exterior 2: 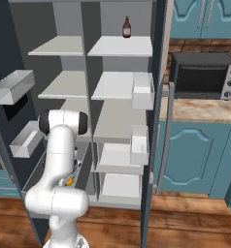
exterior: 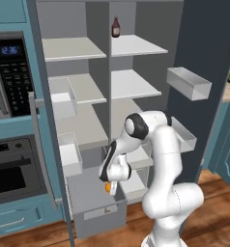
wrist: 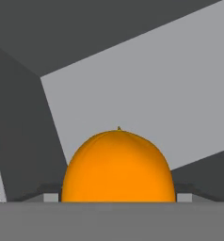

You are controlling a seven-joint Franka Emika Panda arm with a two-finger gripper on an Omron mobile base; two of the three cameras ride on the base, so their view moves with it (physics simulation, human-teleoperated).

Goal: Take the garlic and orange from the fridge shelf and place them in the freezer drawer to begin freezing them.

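Observation:
My gripper (exterior: pixel 109 185) is shut on the orange (exterior: pixel 107 187), a bright smooth ball, and hangs low just above the open freezer drawer (exterior: pixel 100 214). In the hand view the orange (wrist: pixel 117 164) sits between the fingertips with the grey drawer floor (wrist: pixel 170 94) behind it. From the right side the orange (exterior 2: pixel 69 181) peeks out beside the arm's lower link. The fridge shelf (exterior: pixel 136 46) at the top carries a dark brown bottle (exterior: pixel 115 27). The garlic is out of view.
Clear door bins (exterior: pixel 188 83) jut from the open right door beside my arm. White bins (exterior: pixel 68 154) hang on the left door. An oven and microwave (exterior: pixel 10 72) stand at the left, and a toaster oven (exterior 2: pixel 202 75) sits on the counter at the right.

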